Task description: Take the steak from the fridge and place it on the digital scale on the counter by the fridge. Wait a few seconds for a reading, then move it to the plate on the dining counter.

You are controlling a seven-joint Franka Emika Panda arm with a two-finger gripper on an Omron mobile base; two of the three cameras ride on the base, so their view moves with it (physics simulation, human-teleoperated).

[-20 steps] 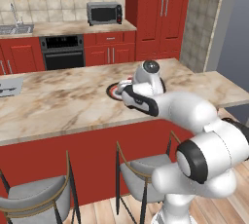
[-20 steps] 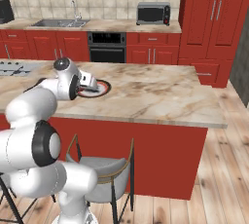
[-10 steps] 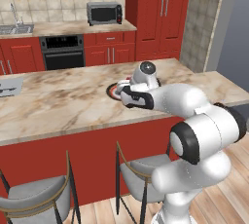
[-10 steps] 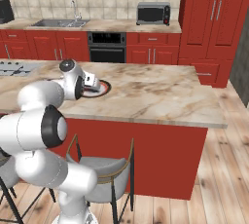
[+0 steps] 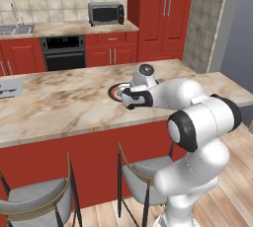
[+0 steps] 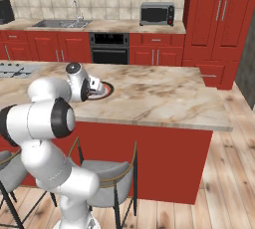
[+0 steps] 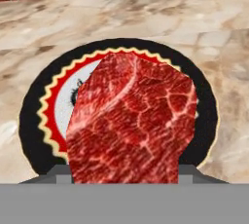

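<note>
Gripping the marbled red steak (image 7: 133,116) between its two fingertips, the gripper (image 7: 125,175) hangs low at the black-rimmed plate (image 7: 202,121) on the marble dining counter (image 6: 164,91). The steak covers much of the plate's middle; whether they touch, I cannot tell. Grey-seated stools (image 5: 148,174) line the near side.

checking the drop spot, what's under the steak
Under the steak is the plate: its black rim, a wavy yellow-and-red ring and part of a white centre with dark markings show. The rest of the centre is covered, so its design can't be told.
</note>
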